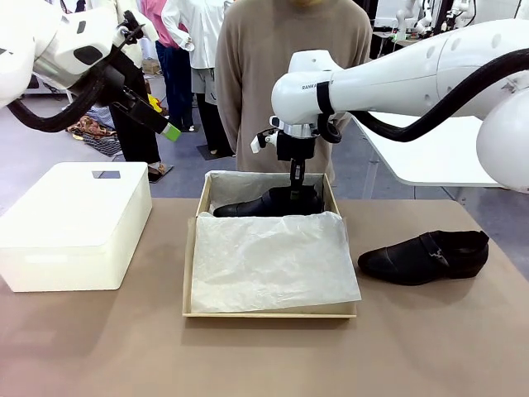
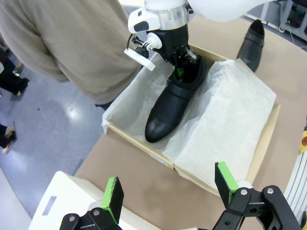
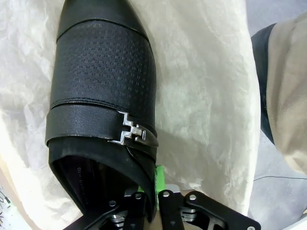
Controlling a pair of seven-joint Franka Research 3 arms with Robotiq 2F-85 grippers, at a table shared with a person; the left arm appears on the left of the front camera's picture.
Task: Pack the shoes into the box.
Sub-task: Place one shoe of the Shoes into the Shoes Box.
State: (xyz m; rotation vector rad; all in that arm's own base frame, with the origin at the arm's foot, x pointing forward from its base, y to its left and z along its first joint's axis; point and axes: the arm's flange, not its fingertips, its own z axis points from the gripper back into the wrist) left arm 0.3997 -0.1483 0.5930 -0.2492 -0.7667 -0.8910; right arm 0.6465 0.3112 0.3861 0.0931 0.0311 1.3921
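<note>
Right wrist view, bottom: right gripper [image 3: 153, 184] pinches shoe [image 3: 105, 72] collar. Front view, lower right: second shoe [image 1: 426, 256] beside box [image 1: 273, 314]. Left gripper [image 2: 169, 189] spread.

Robotics lab, white robot arms [image 1: 397, 78], work tables [image 1: 430, 157], grey floor [image 1: 41, 157]

readable text: none | right arm [image 1: 397, 74] lettering: too small to read

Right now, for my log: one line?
right gripper shut on black leather shoe in tan cardboard box; left gripper open; other shoe on table
</note>
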